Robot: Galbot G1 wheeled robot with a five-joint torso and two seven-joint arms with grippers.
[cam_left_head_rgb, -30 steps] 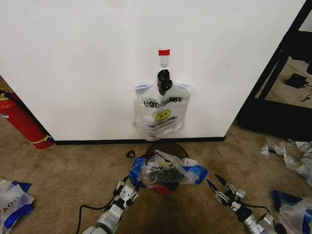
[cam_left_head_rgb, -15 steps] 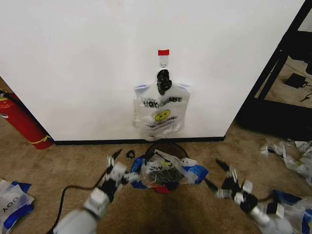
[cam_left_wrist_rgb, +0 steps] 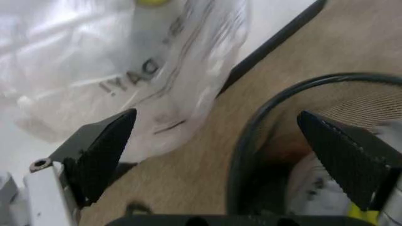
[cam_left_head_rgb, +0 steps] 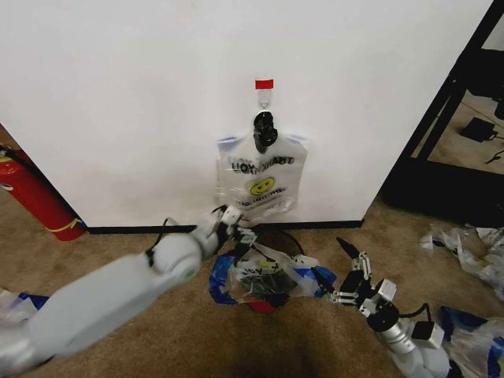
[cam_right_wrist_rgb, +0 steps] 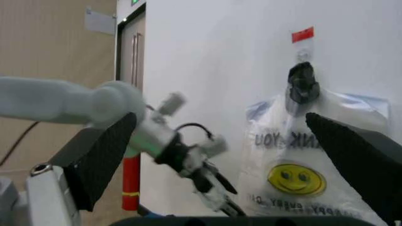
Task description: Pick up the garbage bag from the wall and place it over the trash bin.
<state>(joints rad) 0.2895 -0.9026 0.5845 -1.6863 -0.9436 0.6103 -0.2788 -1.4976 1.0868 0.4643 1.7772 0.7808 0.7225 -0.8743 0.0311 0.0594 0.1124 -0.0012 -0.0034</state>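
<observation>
Floor: tan carpet (cam_left_head_rgb: 118,268), loose bags at the edges.
Wall (cam_left_head_rgb: 118,102): white, black baseboard; red fire extinguisher (cam_left_head_rgb: 35,197) at its left.
Bundle of bags (cam_left_head_rgb: 260,177): clipped, hanging on the hook.
Garbage bag (cam_left_head_rgb: 264,276): draped over the trash bin (cam_left_head_rgb: 272,234).
Left gripper (cam_left_head_rgb: 236,227): fingers spread, empty, above the bin's rim.
Right gripper (cam_left_head_rgb: 340,276): fingers spread, empty, just right of the bin.
</observation>
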